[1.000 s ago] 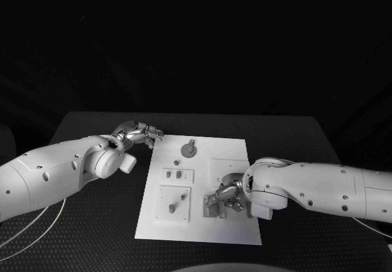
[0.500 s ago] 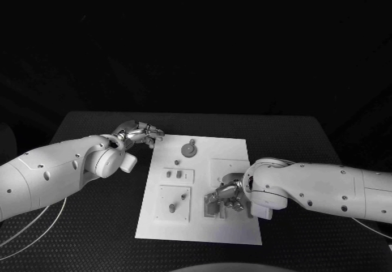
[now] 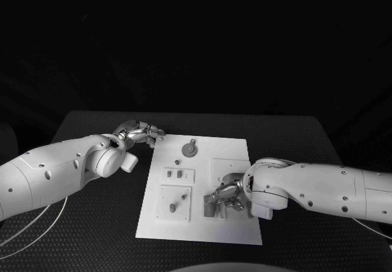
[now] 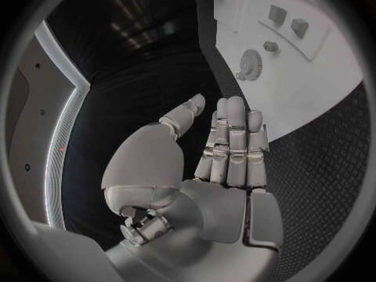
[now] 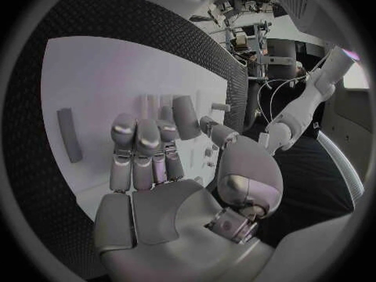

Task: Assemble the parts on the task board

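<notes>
Over on the left, the left hand [image 3: 139,135] hangs above the black table [image 3: 98,226] just beside the far left corner of the task board [image 3: 233,150], touching nothing; its wrist view shows the fingers [image 4: 234,138] straight and side by side with the thumb set apart, and nothing in the palm. Moving across the board, a round gear-like part [image 3: 188,149] lies flat near the far edge, close to that hand. Nearer in, two small blocks [image 3: 174,174] stand in a raised panel, and in the panel nearest the robot a small peg [image 3: 172,208] and a thin pin beside it appear seated, though I cannot tell how firmly. Further right, the right hand [image 3: 225,198] is low over the near right part of the board, fingers pointing down among a cluster of small parts there. Its own wrist view shows the fingers [image 5: 145,147] curled forward and the palm bare, but whether the fingertips pinch a piece I cannot tell. One long narrow bar [image 5: 68,135] lies loose on the white plate beside that hand. By my reckoning the job is partway along: a few pieces look placed, while the gear, the bar and whatever sits under the right hand are yet to be fitted.
</notes>
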You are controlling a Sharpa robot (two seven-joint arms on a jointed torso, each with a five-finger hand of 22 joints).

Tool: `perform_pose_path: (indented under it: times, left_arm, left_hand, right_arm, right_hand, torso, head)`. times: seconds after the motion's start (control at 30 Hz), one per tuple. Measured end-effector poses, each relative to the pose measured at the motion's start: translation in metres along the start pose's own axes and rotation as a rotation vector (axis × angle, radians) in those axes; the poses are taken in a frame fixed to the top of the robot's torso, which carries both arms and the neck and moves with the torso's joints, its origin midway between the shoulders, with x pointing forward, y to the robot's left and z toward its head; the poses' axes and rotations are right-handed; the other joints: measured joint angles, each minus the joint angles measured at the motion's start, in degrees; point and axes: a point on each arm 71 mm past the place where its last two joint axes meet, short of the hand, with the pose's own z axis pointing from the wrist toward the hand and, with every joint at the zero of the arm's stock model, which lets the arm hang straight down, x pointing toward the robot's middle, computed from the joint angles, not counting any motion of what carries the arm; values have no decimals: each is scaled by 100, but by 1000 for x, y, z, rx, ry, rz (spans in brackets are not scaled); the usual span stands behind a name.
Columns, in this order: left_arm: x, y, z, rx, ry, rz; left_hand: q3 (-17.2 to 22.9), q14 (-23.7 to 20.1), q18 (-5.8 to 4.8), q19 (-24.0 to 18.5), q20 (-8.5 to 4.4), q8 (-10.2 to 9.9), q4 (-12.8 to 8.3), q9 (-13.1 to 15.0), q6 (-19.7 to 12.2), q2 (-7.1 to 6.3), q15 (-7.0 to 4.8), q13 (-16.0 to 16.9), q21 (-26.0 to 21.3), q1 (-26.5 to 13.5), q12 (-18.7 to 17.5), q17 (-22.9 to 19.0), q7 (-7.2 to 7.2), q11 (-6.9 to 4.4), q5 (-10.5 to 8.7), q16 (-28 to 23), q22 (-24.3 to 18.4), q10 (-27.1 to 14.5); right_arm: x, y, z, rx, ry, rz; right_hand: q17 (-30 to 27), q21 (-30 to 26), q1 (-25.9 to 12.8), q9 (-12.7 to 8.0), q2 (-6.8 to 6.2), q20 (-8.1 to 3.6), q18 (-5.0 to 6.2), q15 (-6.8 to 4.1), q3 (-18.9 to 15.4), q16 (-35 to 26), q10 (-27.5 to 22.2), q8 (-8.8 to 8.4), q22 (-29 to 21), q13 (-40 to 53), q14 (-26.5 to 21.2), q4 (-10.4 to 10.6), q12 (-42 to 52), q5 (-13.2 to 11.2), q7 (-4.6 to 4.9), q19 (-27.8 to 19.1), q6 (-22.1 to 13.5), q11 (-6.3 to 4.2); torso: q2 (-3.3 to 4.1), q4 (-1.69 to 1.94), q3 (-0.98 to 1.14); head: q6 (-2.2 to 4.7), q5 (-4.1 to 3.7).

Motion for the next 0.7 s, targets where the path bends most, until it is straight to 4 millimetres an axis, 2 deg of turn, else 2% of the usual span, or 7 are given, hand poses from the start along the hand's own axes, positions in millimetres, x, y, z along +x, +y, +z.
perform_pose_path:
  times: [0.17, 0.27, 0.33, 0.43, 0.47, 0.6, 0.7]
  left_arm:
    - [0, 0, 0, 0, 0, 0]
    - [0, 0, 0, 0, 0, 0]
    - [0, 0, 0, -1, -1, 0]
    - [0, 0, 0, -1, -1, 0]
    - [0, 0, 0, -1, -1, 0]
    - [-1, 0, 0, -1, -1, 0]
    - [-1, 0, 0, -1, -2, 0]
  left_hand:
    - [0, 0, 0, 0, 0, 0, 0, 0, 0, 0, 0, 0, 0, 0, 0, 0, 0, 0, 0, 0, 0, 0]
    - [0, 0, 0, 0, 0, 0, 0, 0, 0, 0, 0, 0, 0, 0, 0, 5, 0, 0, 0, 0, 0, 0]
    - [0, 0, 0, 0, 0, 0, 0, 0, 0, 0, 0, -1, 0, 0, 0, 5, 0, 0, 0, 0, 5, 0]
    - [0, 0, 0, 0, 0, 0, 0, 0, 0, 0, 0, -1, 0, 0, 0, 5, 0, 0, 0, 0, 5, 0]
    - [0, 0, 0, 0, 0, 0, 0, 0, 0, 0, 0, -1, 0, 0, 0, 5, 0, 0, 0, 0, 5, 0]
    - [0, 0, 0, 0, 0, 0, 0, -2, 0, 0, 0, -1, 0, 0, 0, 5, 0, 0, 0, 0, 5, 0]
    - [0, 0, 0, 0, 0, 0, 0, -4, 0, 0, 0, -2, 0, 0, 0, 4, 0, 0, 0, 0, 4, 0]
  right_arm:
    - [0, 0, 0, -1, -1, -2]
    - [0, 0, -1, -5, -4, -6]
    - [1, -2, -2, -12, -7, -9]
    - [3, -6, -5, -29, -9, -11]
    - [4, -7, -5, -35, -11, -13]
    - [0, -12, -11, -74, -42, -18]
    - [-9, -12, -17, -121, -92, -31]
  right_hand:
    - [-9, 0, 160, 0, 98, -14, 2, 17, 6, 12, 0, 0, -7, 0, -17, -62, 0, 0, -1, -16, -1, 0]
    - [-13, 0, 166, 0, 103, -14, 4, 17, 9, 21, 0, -2, -7, -6, -17, -71, 0, 0, -2, -32, -3, 0]
    - [-19, 0, 213, -15, 56, -13, 6, 18, -15, 21, 0, -54, -10, -6, -18, -95, 21, 0, -2, -33, -3, 0]
    - [-28, 0, 239, -4, -23, -13, 9, 18, -17, 21, -1, -35, -17, -14, -18, -97, 21, 0, -2, -33, -5, 0]
    - [-35, 0, 275, -5, -86, -13, 9, 15, -31, 21, -17, -42, -25, -21, -32, -132, 21, 0, -1, -34, -54, 15]
    - [-48, -3, 394, -32, -215, -32, 12, 41, -154, 21, -97, -147, -48, -27, -104, -317, 26, 0, 53, -76, -271, 54]
    - [-58, -9, 667, -69, -223, -39, 12, 110, -289, 22, -189, -274, -58, -26, -177, -614, 35, 12, 90, -142, -466, 145]
  torso:
    - [-1, -1, -1]
    - [0, -1, -1]
    - [-1, -1, -2]
    - [-1, -1, -2]
    - [-2, 1, -2]
    - [-3, 2, 1]
    - [-3, 2, 1]
  head:
    - [-14, 7]
    - [-19, 9]
    - [-13, 7]
    - [-2, 3]
    - [3, 3]
    - [18, 11]
    - [37, 21]
